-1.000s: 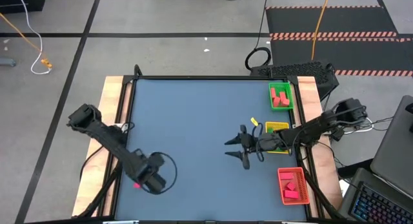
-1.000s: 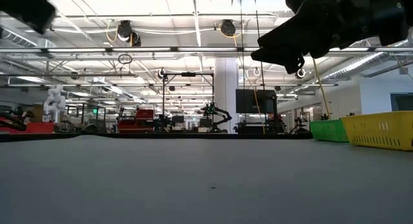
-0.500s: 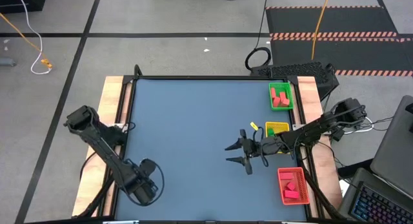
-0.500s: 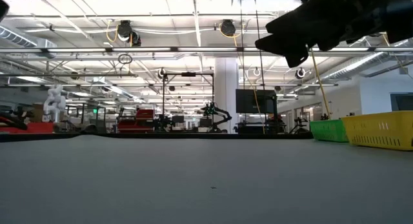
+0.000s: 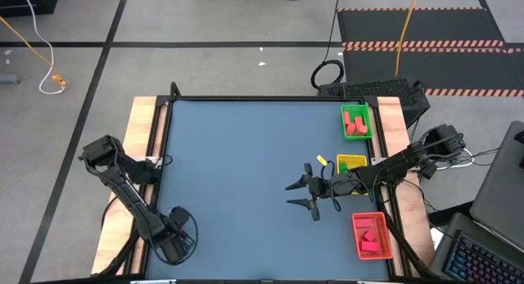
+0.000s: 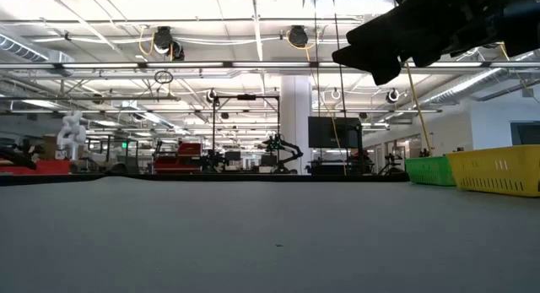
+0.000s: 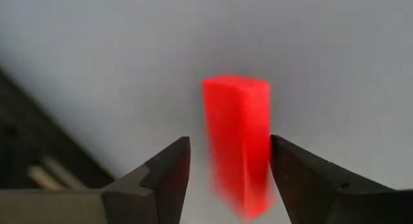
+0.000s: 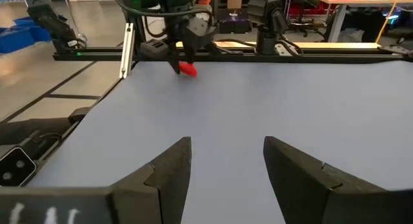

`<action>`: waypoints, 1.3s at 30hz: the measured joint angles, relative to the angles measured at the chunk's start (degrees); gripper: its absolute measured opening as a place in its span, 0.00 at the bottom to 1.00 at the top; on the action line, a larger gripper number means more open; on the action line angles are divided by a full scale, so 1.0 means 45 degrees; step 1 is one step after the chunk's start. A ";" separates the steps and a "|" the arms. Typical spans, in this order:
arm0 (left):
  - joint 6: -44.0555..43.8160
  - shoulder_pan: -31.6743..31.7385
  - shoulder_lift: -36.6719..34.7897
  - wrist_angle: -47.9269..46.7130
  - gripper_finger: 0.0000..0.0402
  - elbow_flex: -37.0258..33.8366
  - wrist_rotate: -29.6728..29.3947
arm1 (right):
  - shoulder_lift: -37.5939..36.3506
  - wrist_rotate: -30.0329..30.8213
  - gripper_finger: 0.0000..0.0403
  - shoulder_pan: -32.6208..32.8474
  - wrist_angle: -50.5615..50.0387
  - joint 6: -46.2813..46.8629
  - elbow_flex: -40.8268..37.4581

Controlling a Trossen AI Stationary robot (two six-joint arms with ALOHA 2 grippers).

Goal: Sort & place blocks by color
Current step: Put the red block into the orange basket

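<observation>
A red block [image 7: 237, 146] sits on the blue table near its near-left corner; the right wrist view shows the same block [image 8: 188, 69] far off. My left gripper [image 5: 174, 237] points down over it, open, with one finger on each side of the block. My right gripper [image 5: 299, 196] hovers open and level above the table's right half, with nothing between its fingers. Red blocks [image 5: 354, 124] lie in the green tray [image 5: 366, 112]. More red blocks [image 5: 372, 239] lie in the red tray [image 5: 358, 221]. My left gripper comes from above with its fingers across the block. One fingertip [image 7: 277, 153] stands right beside the block's side [image 7: 261, 140], while a gap shows at the other finger. I cannot tell whether that finger touches the block, which rests on the table.
A yellow tray [image 5: 352, 163] sits between the green and red trays along the table's right edge. The low view shows the yellow tray [image 6: 498, 170] and the green tray [image 6: 430, 170] at the right. Bare blue table [image 5: 237, 153] spans the middle and far left.
My left gripper has moved toward the table's near-left corner and come down over the red block, rolling about its own axis on the way. The block has stayed where it was.
</observation>
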 joint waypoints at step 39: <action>1.2562 0.4724 0.0005 0.1695 0.33 0.2123 -0.5276 | -0.0005 0.1015 0.46 -0.0170 0.1114 0.0749 0.0000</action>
